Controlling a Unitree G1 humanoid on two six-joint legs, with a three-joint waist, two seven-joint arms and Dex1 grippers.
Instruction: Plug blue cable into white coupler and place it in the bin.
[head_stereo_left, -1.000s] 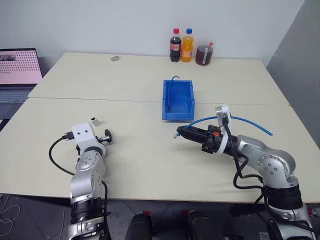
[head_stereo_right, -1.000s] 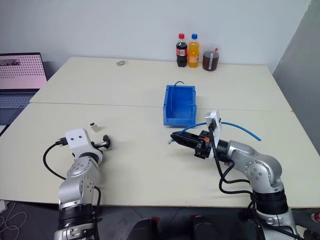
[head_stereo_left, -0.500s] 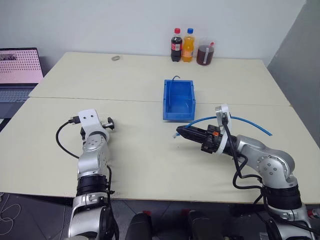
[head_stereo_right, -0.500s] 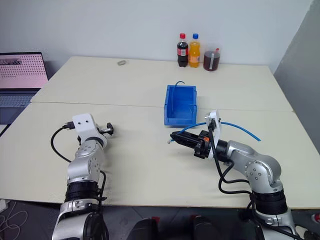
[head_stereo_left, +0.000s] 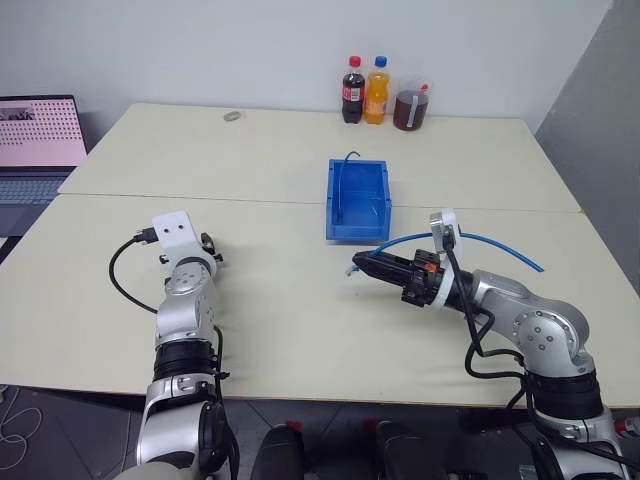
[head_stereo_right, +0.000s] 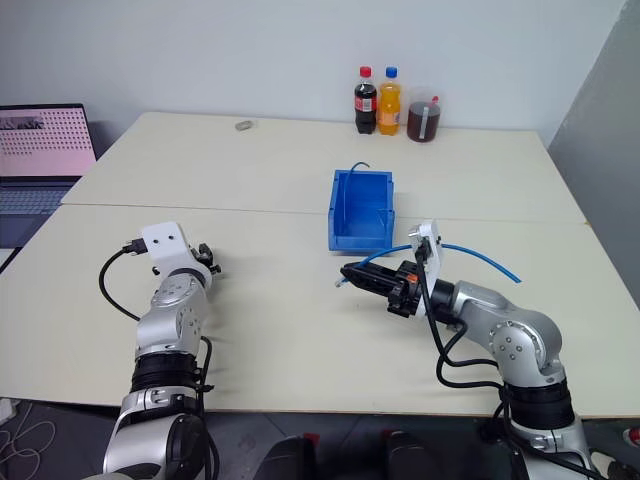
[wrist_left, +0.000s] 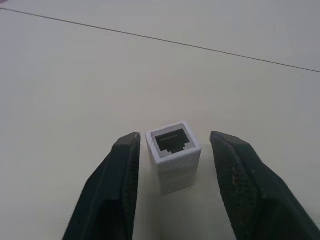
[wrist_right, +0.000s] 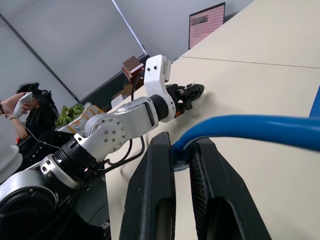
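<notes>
The surface (head_stereo_left: 300, 330) carries everything, and the bin (head_stereo_left: 357, 200) is the handiest landmark: it sits near the middle, open side up. The right gripper (head_stereo_left: 362, 267) hovers just in front of the bin's low lip, clamped on the blue cable (head_stereo_left: 500, 246), which arcs back over the arm while its clear plug juts out toward the robot's left. Well to the left of the bin, the left gripper (wrist_left: 172, 157) brackets the white coupler (wrist_left: 174, 155), which stands on the surface with its dark socket facing up toward the wrist camera. The jaws are narrowed around the block, yet a sliver of gap shows on each side, so the grip is not yet made.

To do this step well, I judge the fingers should close squarely on the coupler's flat sides, leaving the socket mouth uncovered so the plug can enter. A skewed pinch could tip such a small block.

Against the earlier frames, the left arm has reached forward to the coupler and its jaws have drawn in from wide; the right arm and cable look unchanged.
</notes>
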